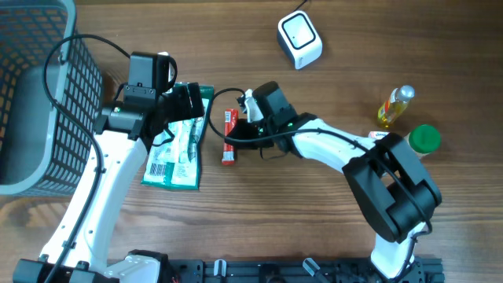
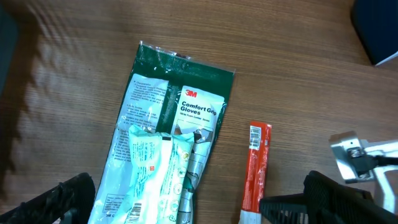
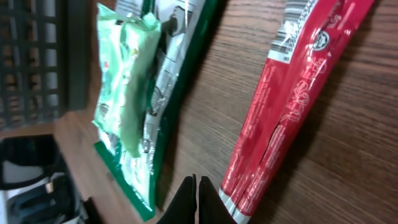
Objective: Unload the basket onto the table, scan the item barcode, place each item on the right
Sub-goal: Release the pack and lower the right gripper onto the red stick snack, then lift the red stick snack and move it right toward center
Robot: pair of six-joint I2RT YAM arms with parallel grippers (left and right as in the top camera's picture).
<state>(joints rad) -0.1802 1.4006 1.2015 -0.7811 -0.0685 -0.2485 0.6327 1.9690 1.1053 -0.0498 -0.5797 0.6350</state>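
A red packet (image 1: 229, 135) lies on the wooden table, a barcode at one end (image 3: 292, 28). Left of it is a green glove pack (image 1: 174, 149) with a pale green packet (image 2: 155, 174) on top. My left gripper (image 2: 193, 208) hangs open above the glove pack, its fingers (image 2: 65, 198) spread wide to either side, nothing between them. The right gripper (image 3: 198, 199) is shut and empty, its tips low over the right edge of the red packet (image 3: 292, 106). The white scanner (image 1: 299, 39) stands at the back.
A grey mesh basket (image 1: 39, 86) fills the far left. A yellow bottle (image 1: 395, 106) and a green-capped container (image 1: 425, 139) stand at the right, close to the right arm.
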